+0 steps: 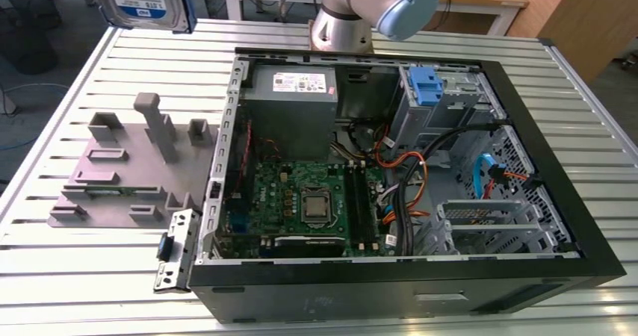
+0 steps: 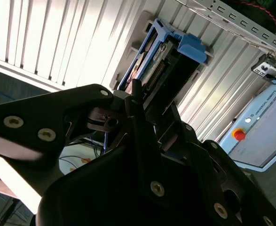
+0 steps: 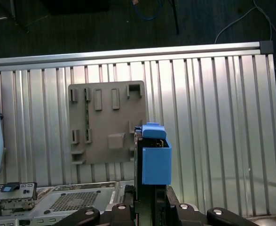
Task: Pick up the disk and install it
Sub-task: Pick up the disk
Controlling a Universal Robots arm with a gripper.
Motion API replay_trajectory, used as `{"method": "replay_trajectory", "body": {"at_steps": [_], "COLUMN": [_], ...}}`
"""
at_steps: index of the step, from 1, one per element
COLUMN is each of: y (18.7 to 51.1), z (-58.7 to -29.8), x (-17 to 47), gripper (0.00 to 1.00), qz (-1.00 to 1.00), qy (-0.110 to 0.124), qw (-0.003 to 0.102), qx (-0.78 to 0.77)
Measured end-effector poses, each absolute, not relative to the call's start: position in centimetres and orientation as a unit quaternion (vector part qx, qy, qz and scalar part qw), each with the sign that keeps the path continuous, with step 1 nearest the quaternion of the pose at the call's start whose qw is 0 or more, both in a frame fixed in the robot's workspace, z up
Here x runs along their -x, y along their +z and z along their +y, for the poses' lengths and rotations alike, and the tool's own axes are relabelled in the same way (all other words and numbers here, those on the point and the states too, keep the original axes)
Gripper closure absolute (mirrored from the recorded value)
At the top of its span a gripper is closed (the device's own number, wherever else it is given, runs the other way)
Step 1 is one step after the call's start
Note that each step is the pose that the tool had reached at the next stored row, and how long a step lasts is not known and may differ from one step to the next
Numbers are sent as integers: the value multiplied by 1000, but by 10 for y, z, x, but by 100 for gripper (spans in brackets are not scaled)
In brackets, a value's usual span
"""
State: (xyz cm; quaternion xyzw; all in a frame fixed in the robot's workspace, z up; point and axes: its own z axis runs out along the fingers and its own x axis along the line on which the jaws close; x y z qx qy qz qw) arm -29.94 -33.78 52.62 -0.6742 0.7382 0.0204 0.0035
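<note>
gripping: claw (image 3: 151, 202) pinched on the disk (image 3: 155, 162), held above the bench (image 3: 213, 117)
handling: likely stiff, weighty, shock-fragile; hold by its blue-framed sides

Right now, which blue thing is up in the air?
The disk in its blue carrier: the gripper holds it above the table. The blue latch and blue cable sit inside the computer case.

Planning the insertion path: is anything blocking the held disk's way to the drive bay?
Nothing visible does: the disk, in the gripper, hangs above the table; the case is open over the bay.
</note>
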Motion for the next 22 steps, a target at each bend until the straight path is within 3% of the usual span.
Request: {"method": "replay_trajectory", "body": {"at_steps": [22], "y": [526], "z": [-338], "x": [252], "gripper": [65], "qz": [738], "qy": [21], "qw": [3], "qx": [674]}}
